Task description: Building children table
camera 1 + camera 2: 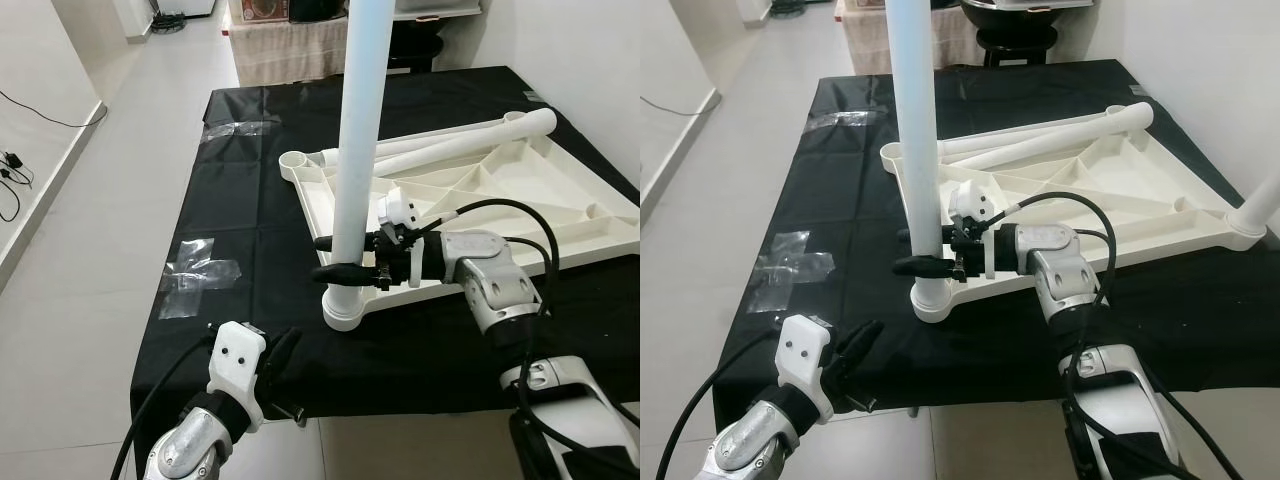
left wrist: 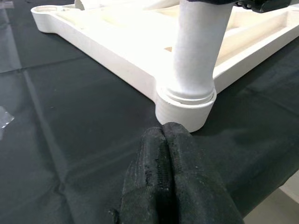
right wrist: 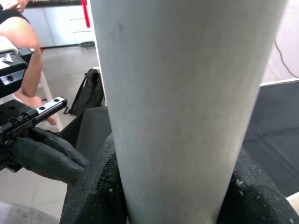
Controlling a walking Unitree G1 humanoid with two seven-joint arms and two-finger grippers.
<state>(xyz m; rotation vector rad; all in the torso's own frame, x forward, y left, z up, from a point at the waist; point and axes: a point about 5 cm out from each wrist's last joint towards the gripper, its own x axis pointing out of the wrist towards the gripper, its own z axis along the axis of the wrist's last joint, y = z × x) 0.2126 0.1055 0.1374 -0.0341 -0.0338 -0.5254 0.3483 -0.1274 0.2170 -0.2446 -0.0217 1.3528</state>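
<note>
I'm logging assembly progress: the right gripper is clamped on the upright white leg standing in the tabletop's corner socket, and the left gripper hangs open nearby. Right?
Not quite: the left gripper is shut, fingers pressed together in the left wrist view. The right gripper does clamp the upright white leg in the corner socket.

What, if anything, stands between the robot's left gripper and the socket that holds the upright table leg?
Nothing visible does. The left gripper, fingers shut, hovers over bare black cloth just short of the corner socket where the upright leg sits. The right gripper clasps that leg higher up, clear of the left gripper's path.
</note>
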